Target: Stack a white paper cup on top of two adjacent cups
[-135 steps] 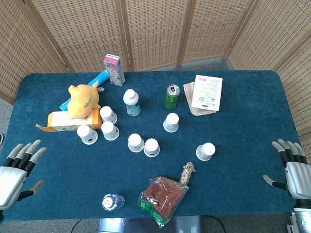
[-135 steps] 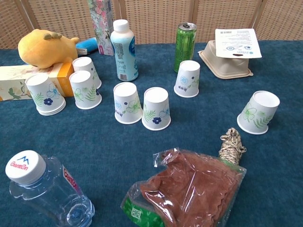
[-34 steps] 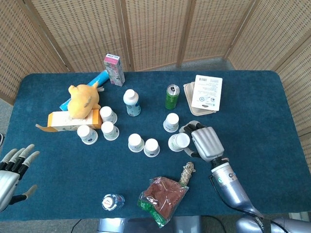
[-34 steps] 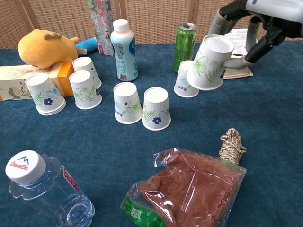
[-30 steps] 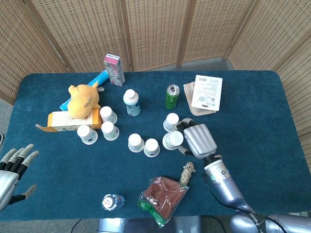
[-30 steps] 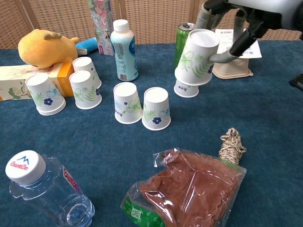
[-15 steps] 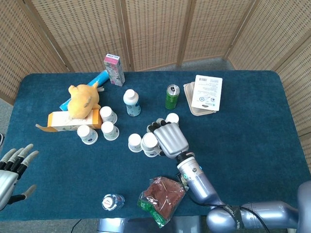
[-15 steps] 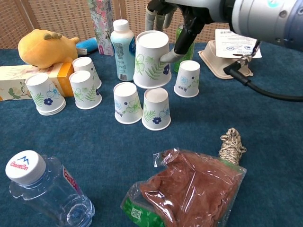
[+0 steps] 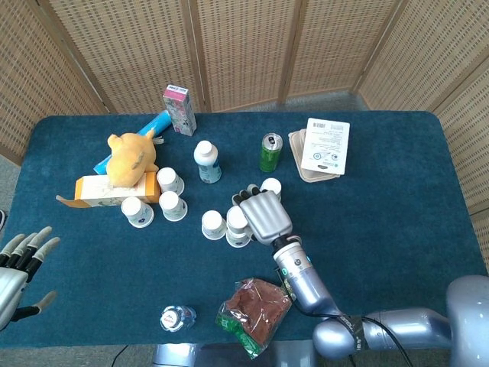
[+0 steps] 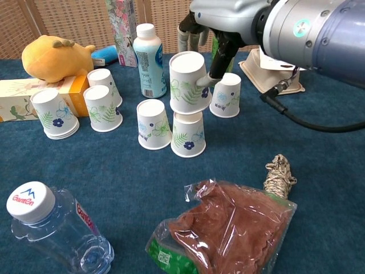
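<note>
Two upside-down white paper cups stand side by side mid-table: the left cup point(image 10: 154, 124) point(image 9: 213, 225) and the right cup point(image 10: 189, 135) point(image 9: 239, 238). My right hand point(image 10: 223, 25) point(image 9: 264, 215) grips a third upside-down cup point(image 10: 189, 83) point(image 9: 237, 219) from behind, its thumb on the cup's right side. This cup hangs low over the right cup of the pair, its rim at that cup's top; I cannot tell whether they touch. It is not centred over the gap. My left hand point(image 9: 21, 266) hovers off the table's front left corner, fingers spread, holding nothing.
Another cup point(image 10: 226, 95) stands just right of the held one. More cups point(image 10: 102, 107) sit left by a tissue box point(image 10: 17, 94) and yellow plush point(image 10: 54, 57). A milk bottle point(image 10: 149, 60), takeaway box point(image 10: 278, 74), water bottle point(image 10: 54, 228) and snack bag point(image 10: 228, 228) lie around.
My right hand picked up the cup from the right side of the table and carried it left. In the last half second it moved slightly right and down over the pair's right cup.
</note>
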Action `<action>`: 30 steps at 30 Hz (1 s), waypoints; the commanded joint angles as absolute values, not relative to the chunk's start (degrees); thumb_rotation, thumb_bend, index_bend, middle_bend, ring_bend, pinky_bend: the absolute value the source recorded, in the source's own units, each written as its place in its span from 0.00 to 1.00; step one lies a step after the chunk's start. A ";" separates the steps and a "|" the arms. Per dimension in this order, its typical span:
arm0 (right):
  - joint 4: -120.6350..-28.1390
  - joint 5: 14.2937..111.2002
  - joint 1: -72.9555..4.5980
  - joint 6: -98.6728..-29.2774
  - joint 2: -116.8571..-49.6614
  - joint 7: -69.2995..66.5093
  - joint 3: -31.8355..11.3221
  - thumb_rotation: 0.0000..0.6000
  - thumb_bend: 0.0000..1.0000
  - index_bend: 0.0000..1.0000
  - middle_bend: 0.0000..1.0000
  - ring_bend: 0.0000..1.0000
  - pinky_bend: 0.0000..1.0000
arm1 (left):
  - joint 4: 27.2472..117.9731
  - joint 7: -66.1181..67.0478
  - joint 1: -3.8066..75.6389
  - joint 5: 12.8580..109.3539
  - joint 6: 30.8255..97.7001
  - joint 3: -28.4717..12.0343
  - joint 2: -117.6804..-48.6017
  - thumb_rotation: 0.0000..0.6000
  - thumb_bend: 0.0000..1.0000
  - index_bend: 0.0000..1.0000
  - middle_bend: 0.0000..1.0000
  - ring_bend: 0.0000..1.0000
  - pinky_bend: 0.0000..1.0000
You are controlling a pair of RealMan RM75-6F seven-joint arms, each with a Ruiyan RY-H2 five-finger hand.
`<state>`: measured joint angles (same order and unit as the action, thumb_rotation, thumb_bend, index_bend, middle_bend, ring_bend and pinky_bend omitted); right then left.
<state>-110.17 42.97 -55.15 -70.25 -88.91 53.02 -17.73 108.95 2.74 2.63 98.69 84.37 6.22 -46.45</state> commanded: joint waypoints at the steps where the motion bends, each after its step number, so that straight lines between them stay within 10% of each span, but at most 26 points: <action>1: -109.49 43.06 -55.96 -70.37 -89.50 53.34 -17.39 1.00 0.33 0.41 0.40 0.25 0.54 | 108.97 2.72 2.73 98.58 84.15 6.18 -46.47 1.00 0.31 0.06 0.00 0.00 0.00; 30: -106.11 38.24 -61.23 -71.33 -92.29 54.44 -17.55 1.00 0.33 0.41 0.40 0.25 0.54 | 109.18 2.88 3.43 97.31 82.29 5.92 -46.47 1.00 0.31 0.06 0.00 0.00 0.00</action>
